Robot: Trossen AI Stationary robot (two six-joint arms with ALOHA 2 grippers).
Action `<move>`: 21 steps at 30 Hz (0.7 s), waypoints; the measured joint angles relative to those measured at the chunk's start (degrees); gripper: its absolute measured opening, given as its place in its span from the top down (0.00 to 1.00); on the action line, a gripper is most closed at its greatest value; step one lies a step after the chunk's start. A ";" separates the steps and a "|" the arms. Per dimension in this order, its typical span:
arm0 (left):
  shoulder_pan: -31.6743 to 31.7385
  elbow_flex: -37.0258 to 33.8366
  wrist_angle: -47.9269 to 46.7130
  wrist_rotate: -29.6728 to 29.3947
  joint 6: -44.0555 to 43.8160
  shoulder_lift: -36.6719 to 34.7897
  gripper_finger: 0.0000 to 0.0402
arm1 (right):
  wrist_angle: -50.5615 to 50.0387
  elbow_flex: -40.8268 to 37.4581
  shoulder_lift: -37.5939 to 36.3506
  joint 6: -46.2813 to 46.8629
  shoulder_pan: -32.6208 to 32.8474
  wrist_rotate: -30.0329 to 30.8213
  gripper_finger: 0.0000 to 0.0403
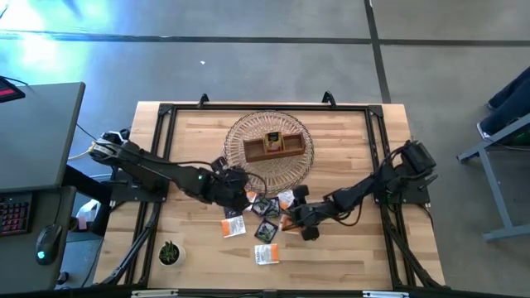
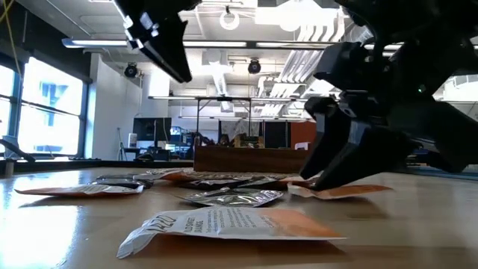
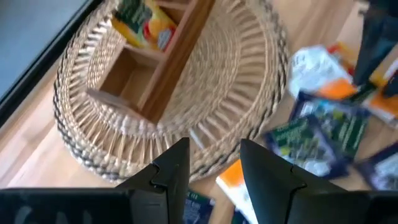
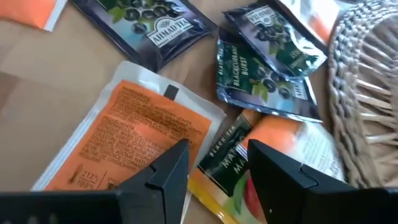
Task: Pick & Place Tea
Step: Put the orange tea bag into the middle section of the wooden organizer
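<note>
Sachets (image 4: 267,62) labelled "Ahmad Tea", "Blackcurrant Burst"

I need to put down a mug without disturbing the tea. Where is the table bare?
Bare wood lies right of the basket, toward the right arm's base, and in the near right corner. It is crowded between the left gripper and right gripper, where the tea sachets lie; the potted plant takes the near left corner.

Your tea sachets (image 1: 263,217) lie flat and loosely heaped on the desk (image 1: 348,257), just beside the basket (image 1: 271,149): orange-and-white ones and dark blackcurrant ones, some overlapping. One orange sachet (image 1: 267,254) lies apart. Another, seemingly yellow-green, sits in the wooden box (image 1: 272,146).
</note>
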 joint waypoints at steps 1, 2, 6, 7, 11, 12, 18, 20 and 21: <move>-0.42 -0.05 -0.23 -0.17 -0.08 -0.21 0.65 | 0.00 -0.29 0.00 0.69 -0.46 -1.11 0.60; -0.48 -0.01 0.10 -0.53 -0.12 -0.42 0.65 | 0.15 -0.84 -0.04 2.14 -0.98 -1.85 0.60; -1.12 0.02 -0.27 -1.49 -0.18 -0.77 0.65 | 0.97 -3.13 0.16 7.66 -2.61 -2.89 0.60; -1.16 -0.01 -0.45 -1.61 -0.18 -1.06 0.65 | 1.24 -3.67 0.12 7.72 -2.75 -2.79 0.60; -1.06 0.06 -0.56 -1.53 -0.18 -1.12 0.65 | 3.44 -5.21 0.13 4.89 -2.82 -0.78 0.60; -1.06 0.02 -0.56 -1.51 -0.20 -1.10 0.65 | 3.48 -5.47 0.15 4.63 -2.84 -0.58 0.61; -1.04 0.06 -0.39 -1.70 -0.22 -1.14 0.65 | 3.04 -6.58 0.13 7.16 -3.06 1.23 0.72; -1.04 0.06 -0.39 -1.69 -0.20 -1.14 0.65 | 3.04 -6.60 0.15 9.27 -3.21 0.02 0.78; -1.04 0.06 -0.39 -1.69 -0.20 -1.14 0.65 | 3.04 -6.60 0.15 10.13 -3.27 -0.71 0.82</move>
